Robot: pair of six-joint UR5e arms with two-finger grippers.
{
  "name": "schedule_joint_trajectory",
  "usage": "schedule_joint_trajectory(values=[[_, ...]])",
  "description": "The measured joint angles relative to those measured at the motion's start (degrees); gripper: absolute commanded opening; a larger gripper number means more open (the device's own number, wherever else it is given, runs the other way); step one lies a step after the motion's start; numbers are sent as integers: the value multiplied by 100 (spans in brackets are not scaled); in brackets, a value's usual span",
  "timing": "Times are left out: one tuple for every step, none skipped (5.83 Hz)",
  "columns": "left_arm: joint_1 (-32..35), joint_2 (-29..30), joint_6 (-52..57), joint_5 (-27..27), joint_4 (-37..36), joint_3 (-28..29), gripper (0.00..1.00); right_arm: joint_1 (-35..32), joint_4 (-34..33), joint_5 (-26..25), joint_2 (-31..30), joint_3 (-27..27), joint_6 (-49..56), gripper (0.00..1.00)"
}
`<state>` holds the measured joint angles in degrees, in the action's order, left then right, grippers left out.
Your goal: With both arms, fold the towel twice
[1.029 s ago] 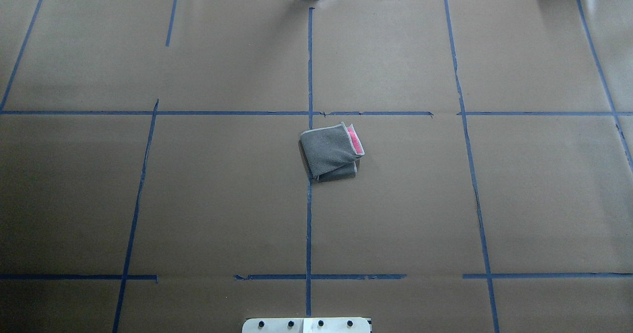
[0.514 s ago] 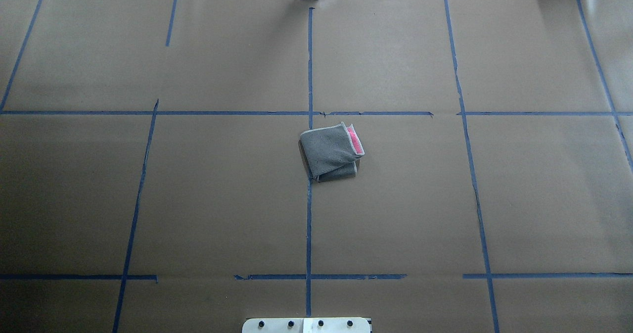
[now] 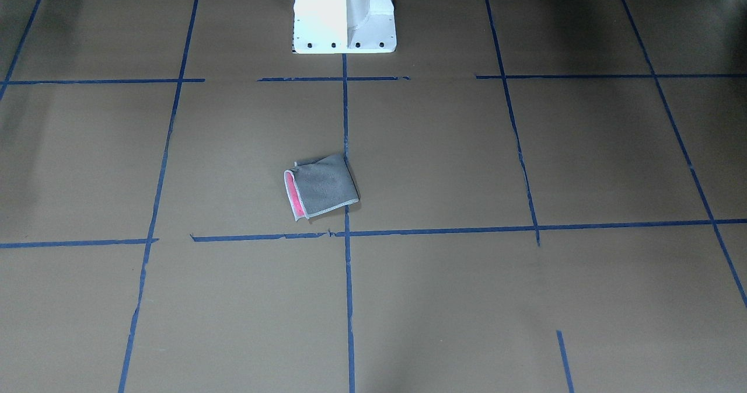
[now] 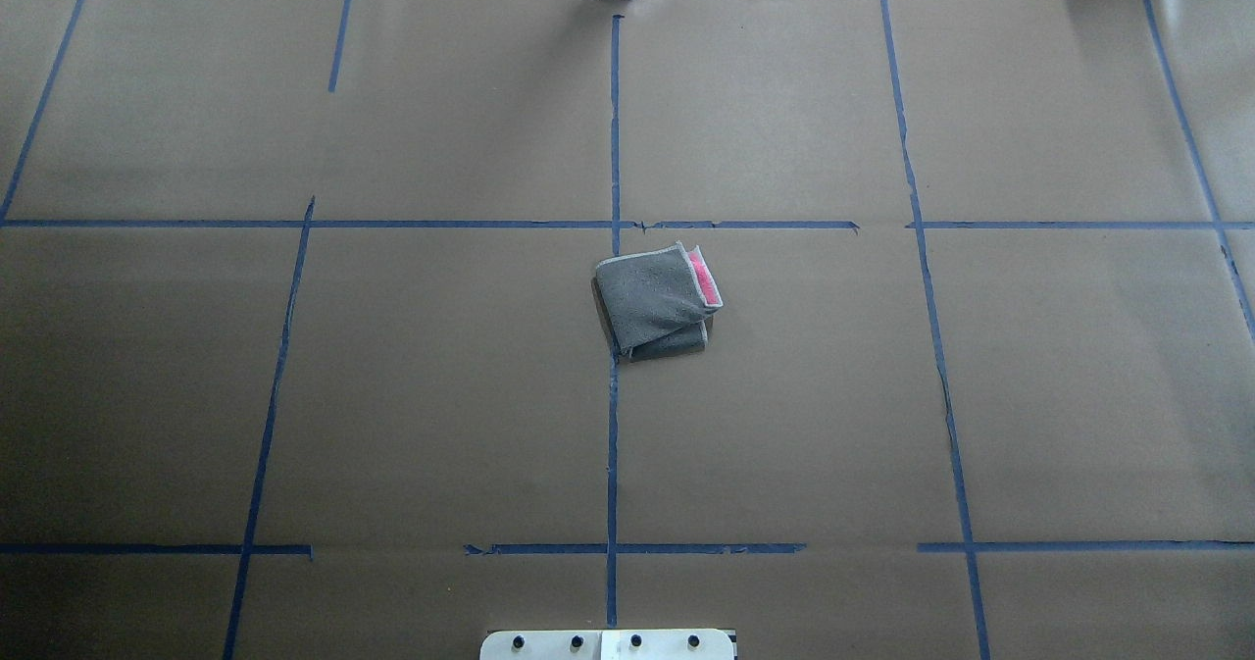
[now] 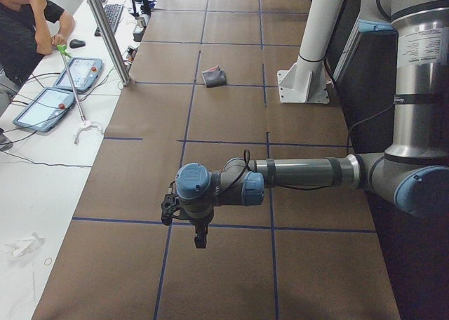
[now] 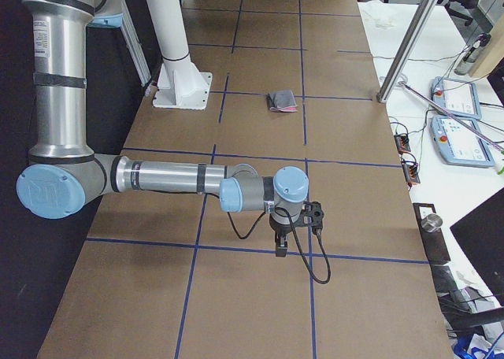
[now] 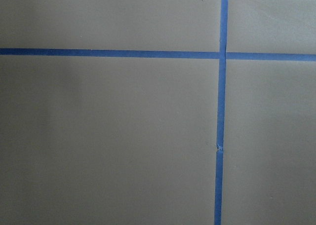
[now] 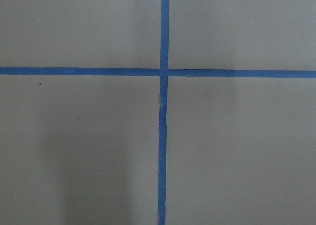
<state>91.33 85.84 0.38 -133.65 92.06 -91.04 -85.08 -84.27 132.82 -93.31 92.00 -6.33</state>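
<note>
**Grey packet at mid-table, both my arms hanging out wide**

Brown paper covers the tabletop [image 4: 392,395], ruled into blocks by blue tape [image 4: 614,121]. My left arm [image 5: 302,172] stretches low over its own end of the table, and my right arm [image 6: 169,176] does the same at the other end. Both are well apart from the cloth. My white pedestal [image 3: 344,13] stands at the near edge between them. Off the tabletop, a person [image 5: 21,25] sits at the side desk beside two pendants [image 5: 77,73]. None of that lies in my way.

The towel [image 4: 655,299] lies near the centre, with its left edge on the middle tape line. It is a small layered packet, grey face outward, and a pink strip shows along its right edge. I judge both folds done. Terry like this is light, soft and limp, so it will sag and spring open if lifted by one layer. Any correction should pinch the whole stack at the stitched corners, one corner per arm.

My left pincer [image 5: 200,240] and right pincer [image 6: 279,249] point down over bare paper, touching nothing. From these side views I cannot tell whether their jaws stand apart or together.
</note>
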Motion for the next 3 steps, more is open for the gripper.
schedule_joint_trajectory(values=[[0, 19, 1, 75, 9, 28, 100, -5, -6, 5, 3, 16, 0, 100], [-1, 23, 7, 108, 15, 64, 100, -16, -129, 6, 11, 102, 0, 100], [-1, 22, 12, 117, 34, 114, 100, -22, -371, 7, 15, 282, 0, 100]])
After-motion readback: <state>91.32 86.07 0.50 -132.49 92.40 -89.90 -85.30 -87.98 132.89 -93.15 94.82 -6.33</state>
